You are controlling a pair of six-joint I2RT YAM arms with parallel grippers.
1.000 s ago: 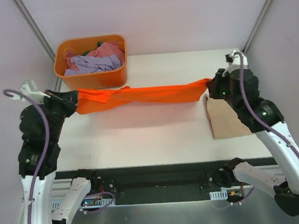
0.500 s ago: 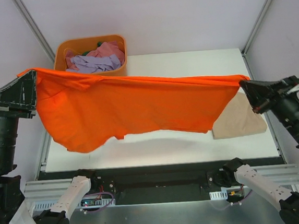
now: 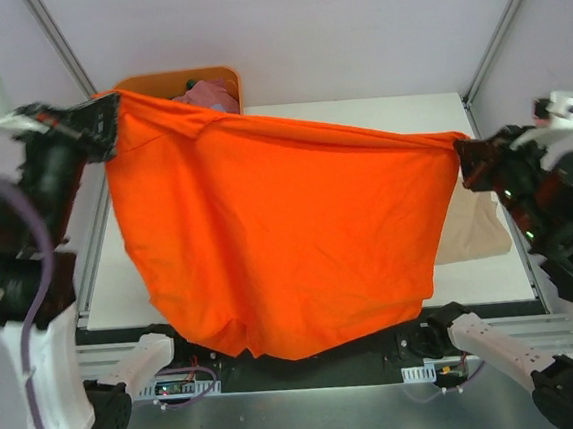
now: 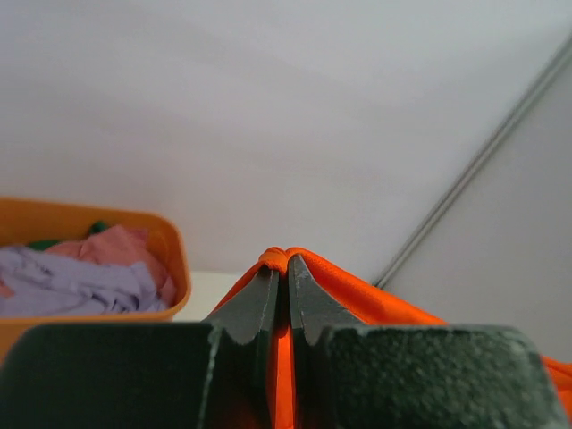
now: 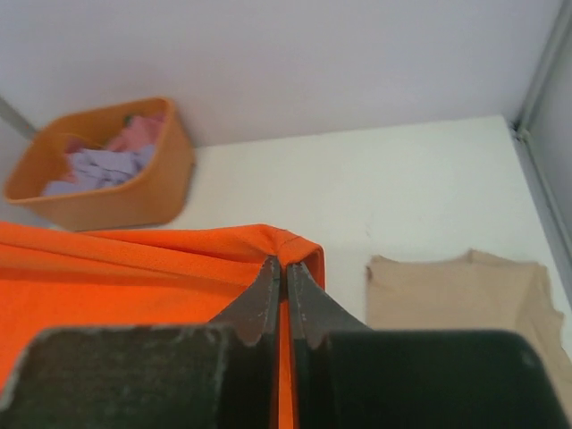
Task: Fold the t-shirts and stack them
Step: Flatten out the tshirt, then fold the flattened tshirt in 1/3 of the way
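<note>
Orange t-shirt, pinched by left gripper, right gripper

Both arms reach up high and spread wide apart. The left tool is at the far left, its fingers pressed together on an edge of the orange t-shirt. The right tool, slightly lower at the far right, pinches the opposite edge.
</note>
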